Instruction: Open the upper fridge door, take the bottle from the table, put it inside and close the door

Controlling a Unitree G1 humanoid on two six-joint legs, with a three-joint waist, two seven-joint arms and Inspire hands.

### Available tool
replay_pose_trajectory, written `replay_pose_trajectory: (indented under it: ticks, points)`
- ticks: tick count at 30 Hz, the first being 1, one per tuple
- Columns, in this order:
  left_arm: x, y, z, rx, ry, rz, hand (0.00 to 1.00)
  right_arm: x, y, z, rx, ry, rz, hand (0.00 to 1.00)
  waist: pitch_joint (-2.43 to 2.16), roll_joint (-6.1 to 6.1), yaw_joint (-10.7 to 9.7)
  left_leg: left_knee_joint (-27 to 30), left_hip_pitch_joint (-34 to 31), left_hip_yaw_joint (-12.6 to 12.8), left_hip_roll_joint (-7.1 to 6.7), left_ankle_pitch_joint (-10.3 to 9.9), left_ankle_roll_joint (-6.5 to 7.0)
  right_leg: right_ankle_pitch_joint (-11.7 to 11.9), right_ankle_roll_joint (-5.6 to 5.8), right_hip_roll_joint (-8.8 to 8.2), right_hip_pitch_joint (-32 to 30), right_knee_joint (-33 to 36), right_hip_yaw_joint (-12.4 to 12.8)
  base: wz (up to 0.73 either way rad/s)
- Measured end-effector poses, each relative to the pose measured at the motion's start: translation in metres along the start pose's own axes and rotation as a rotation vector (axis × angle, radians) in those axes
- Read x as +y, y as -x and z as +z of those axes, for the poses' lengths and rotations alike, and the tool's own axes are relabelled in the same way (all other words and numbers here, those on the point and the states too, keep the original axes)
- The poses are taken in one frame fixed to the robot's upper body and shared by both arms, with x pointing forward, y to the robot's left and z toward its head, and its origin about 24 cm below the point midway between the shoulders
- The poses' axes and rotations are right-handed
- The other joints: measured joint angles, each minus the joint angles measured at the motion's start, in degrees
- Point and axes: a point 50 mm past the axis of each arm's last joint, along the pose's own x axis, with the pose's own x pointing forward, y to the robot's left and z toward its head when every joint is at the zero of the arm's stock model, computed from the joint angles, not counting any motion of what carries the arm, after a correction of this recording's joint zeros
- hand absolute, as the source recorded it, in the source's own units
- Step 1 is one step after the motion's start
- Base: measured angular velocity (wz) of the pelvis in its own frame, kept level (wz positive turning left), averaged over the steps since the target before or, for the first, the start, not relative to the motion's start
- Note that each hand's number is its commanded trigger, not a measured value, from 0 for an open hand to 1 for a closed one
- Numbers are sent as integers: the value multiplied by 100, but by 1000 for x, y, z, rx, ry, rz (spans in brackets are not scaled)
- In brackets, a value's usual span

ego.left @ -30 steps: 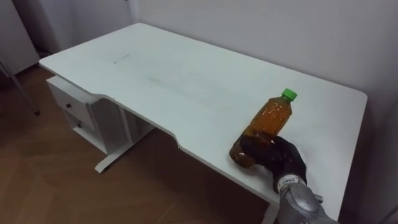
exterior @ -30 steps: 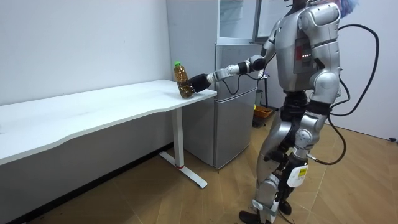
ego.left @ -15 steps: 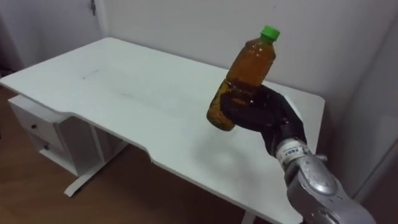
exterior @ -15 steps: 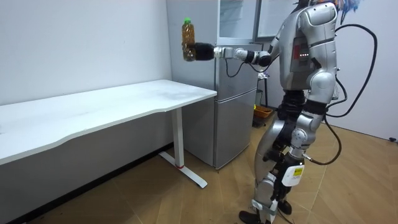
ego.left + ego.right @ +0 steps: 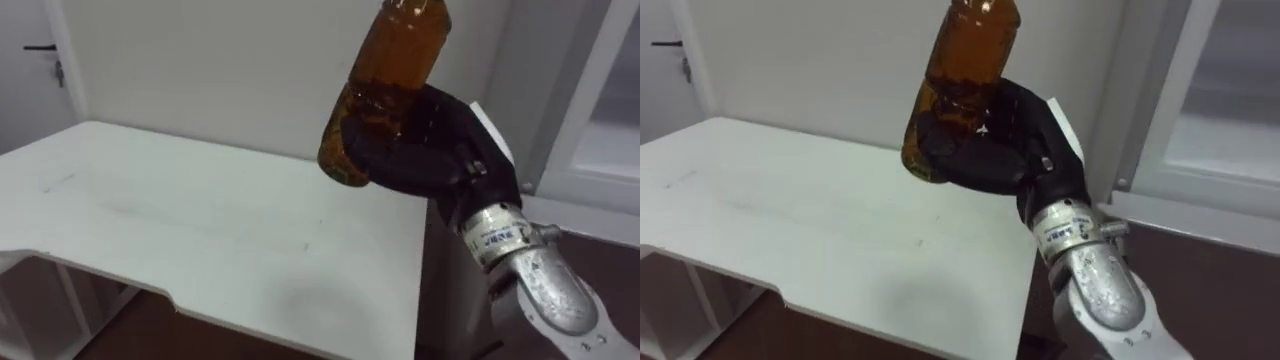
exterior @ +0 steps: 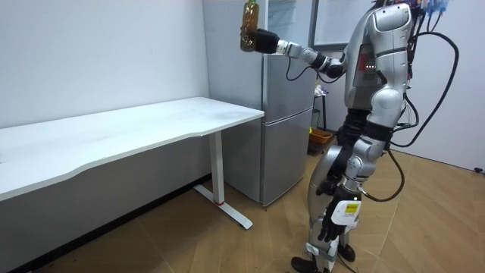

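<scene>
Left eye view: the black fingers (image 5: 372, 168) of the right hand (image 5: 432, 150) are curling tight round the lower half of the brown bottle (image 5: 392, 70), holding it high above the white table (image 5: 200, 230) and tilting it a little. The upper fridge (image 5: 600, 120) is sitting just to the right. I think the hand should be squeezing firmly and swinging the bottle in slowly, without bumping the fridge's edge.

A white desk (image 5: 200, 230) spreads below and left of the right hand (image 5: 425, 155), plain white wall (image 5: 200, 70) behind, wooden floor (image 6: 424, 227) beneath
</scene>
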Motion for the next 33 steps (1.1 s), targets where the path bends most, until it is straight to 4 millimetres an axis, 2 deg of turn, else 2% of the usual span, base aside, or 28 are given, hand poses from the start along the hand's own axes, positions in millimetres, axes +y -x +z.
replay_pose_trajectory:
  ticks: [5,7,8,11,15,19,21,24,29,33]
  points:
    - [4,0,2,-7,-23,16,0,-8,2,21,-94,36,-16,100,-16,-62,-138,-7,59,26,-17,-8,2,-16,23,16,69,-84,35,-1]
    - [6,1,1,-4,-37,23,0,-10,4,27,-119,45,-26,100,-5,-77,-186,16,60,35,-8,-8,2,-16,23,22,72,-104,41,0]
    - [8,1,1,-4,-43,29,0,-14,6,30,-130,56,-31,100,-16,-118,-211,27,62,76,-3,-9,1,2,27,40,103,-170,36,0]
    - [10,1,1,-6,-38,35,0,-20,8,36,-151,93,-49,100,20,-144,-337,30,131,99,4,-47,-1,8,42,45,185,-210,56,-4]
    - [10,1,4,-14,-36,36,0,-32,18,48,-195,119,-79,100,16,-145,-425,27,156,172,10,-112,5,16,59,56,185,-254,166,-12]
    - [12,1,4,-12,-56,41,0,-41,26,53,-208,146,-116,100,29,-125,-602,3,232,224,14,-169,7,26,74,57,234,-254,218,-10]
    - [14,2,4,-11,-61,45,0,-47,28,55,-211,163,-143,100,25,-114,-760,-12,262,286,35,-205,-4,26,74,68,250,-253,279,-13]
    - [16,2,5,-13,-65,51,0,-54,30,58,-215,189,-166,100,27,-116,-845,-83,319,423,69,-212,-18,27,73,87,228,-253,394,-23]
    - [22,4,1,-6,-56,73,0,-66,34,62,-225,182,-215,100,25,-140,-1056,-144,410,504,91,-238,-52,27,73,121,235,-254,449,-14]
    - [24,4,1,-7,-50,82,0,-75,38,66,-235,180,-252,100,13,-163,-1093,-141,430,629,169,-265,-86,39,53,169,196,-255,517,-16]
